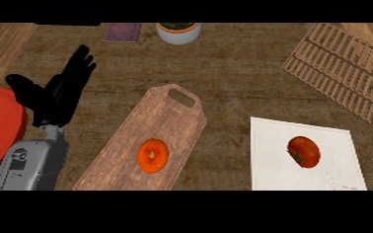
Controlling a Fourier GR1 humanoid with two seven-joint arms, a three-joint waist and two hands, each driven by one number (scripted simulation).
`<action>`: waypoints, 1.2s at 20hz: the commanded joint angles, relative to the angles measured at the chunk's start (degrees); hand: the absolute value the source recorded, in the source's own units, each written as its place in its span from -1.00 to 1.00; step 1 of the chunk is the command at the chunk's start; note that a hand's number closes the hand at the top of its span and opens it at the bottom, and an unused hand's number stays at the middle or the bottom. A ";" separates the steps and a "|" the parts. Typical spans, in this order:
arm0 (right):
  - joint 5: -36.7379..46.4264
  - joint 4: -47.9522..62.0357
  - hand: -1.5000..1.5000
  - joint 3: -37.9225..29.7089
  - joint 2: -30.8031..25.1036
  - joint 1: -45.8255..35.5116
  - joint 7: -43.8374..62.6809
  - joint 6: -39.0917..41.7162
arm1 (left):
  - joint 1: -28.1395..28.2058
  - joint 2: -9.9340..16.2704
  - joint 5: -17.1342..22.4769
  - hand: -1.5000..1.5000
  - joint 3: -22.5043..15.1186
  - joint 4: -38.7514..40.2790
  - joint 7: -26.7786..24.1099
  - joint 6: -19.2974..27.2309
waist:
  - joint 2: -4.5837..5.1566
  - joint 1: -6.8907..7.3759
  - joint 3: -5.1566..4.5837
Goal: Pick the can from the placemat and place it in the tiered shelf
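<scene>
Left hand (67,86) raised at the left side of the head view, black fingers (79,64) straight and pointing up and away, thumb (22,84) spread toward the left edge, holding nothing; grey forearm (33,163) entering from the lower left corner. Right hand nowhere in view.

On the white placemat (335,148) at lower right, a red round thing (304,151) with a small green mark on its left side, looking more like a tomato than a can, lying near the mat's middle, well apart from the left hand, across the whole width of the desk. Between the two, a wooden cutting board (175,123) with a handle hole at its far end, set slantwise, carrying an orange round fruit (153,155) near its lower end.

Slatted wooden tiered shelf (335,69) at upper right, angled, beyond the placemat and apart from it. White pot (178,32) with dark soil and green inside at the far edge, a small purplish book-like thing (122,31) just left of it. Large red shape (11,121) cut off at the left edge, beside the forearm. Brown wood-grained desk (233,79) under everything
</scene>
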 commanded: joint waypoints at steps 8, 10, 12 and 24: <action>0.56 12.33 -1.00 -3.04 -5.67 -10.47 -3.17 6.66 | -1.51 -1.24 -0.60 0.00 -0.36 1.59 -0.01 0.11 | 0.39 0.40 0.06; 1.08 13.43 -1.00 -1.73 -5.17 -8.68 -2.93 13.08 | -0.78 -0.76 -1.25 0.00 -1.19 -0.16 1.33 -0.04 | 0.14 0.17 0.07; 0.25 16.48 -1.00 -2.57 -8.88 -7.61 -0.94 19.45 | 0.79 -1.13 -1.04 0.00 -0.82 -0.98 0.02 0.29 | 0.50 0.93 0.21; -3.46 17.37 -1.00 -5.98 -16.68 -3.96 -2.89 33.22 | 1.57 -0.62 -0.05 0.00 0.75 -1.38 0.71 0.34 | -0.01 -1.03 0.63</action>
